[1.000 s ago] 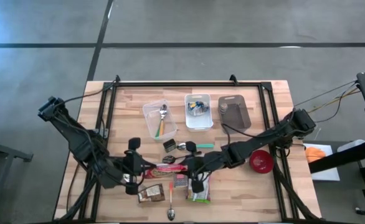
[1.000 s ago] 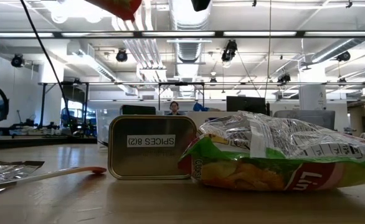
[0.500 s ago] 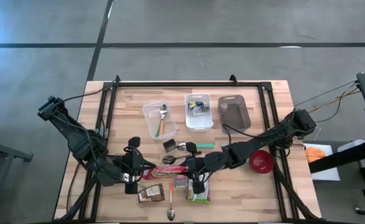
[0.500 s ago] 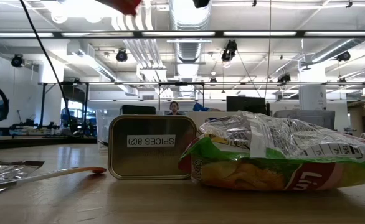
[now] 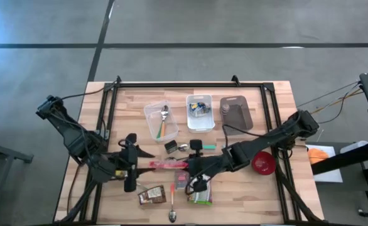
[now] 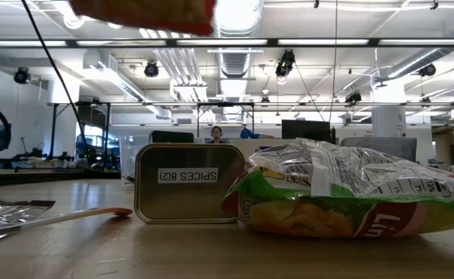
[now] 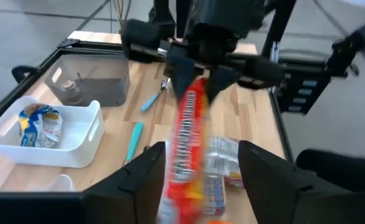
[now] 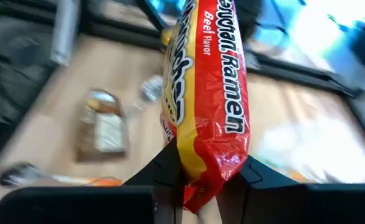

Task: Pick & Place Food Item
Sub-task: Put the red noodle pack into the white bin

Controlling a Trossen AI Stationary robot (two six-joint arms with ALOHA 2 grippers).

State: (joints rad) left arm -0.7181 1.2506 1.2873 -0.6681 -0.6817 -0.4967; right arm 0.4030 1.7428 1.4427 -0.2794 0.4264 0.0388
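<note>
A red and yellow ramen packet (image 5: 168, 164) hangs in the air over the middle of the table and shows at the top of the low view (image 6: 146, 11). My right gripper (image 5: 190, 167) is shut on its right end. My left gripper (image 5: 134, 166) stands open at the packet's left end (image 7: 182, 180), a finger on either side of it. Whether a left finger brushes the packet cannot be told. My right gripper pinches the packet's end (image 8: 202, 182) between its two fingers. It comes from the table's right side, slanting down, with the fingers along the packet's length. The packet reaches away from the fingers toward the left gripper, lifted clear of the table.
Under the packet lie a green chips bag (image 5: 201, 198), a spice tin (image 6: 188, 182), a brown packet (image 5: 151, 196) and an orange spoon (image 5: 172, 193). Farther back stand a clear tub (image 5: 160, 119), a white bin (image 5: 200, 112) and a grey bin (image 5: 236, 113). A red bowl (image 5: 263, 163) sits at the right.
My left gripper has opened, let go of the packet's left end and risen a little. My right gripper has risen and tipped with the packet, which now lies straighter and higher above the table.
</note>
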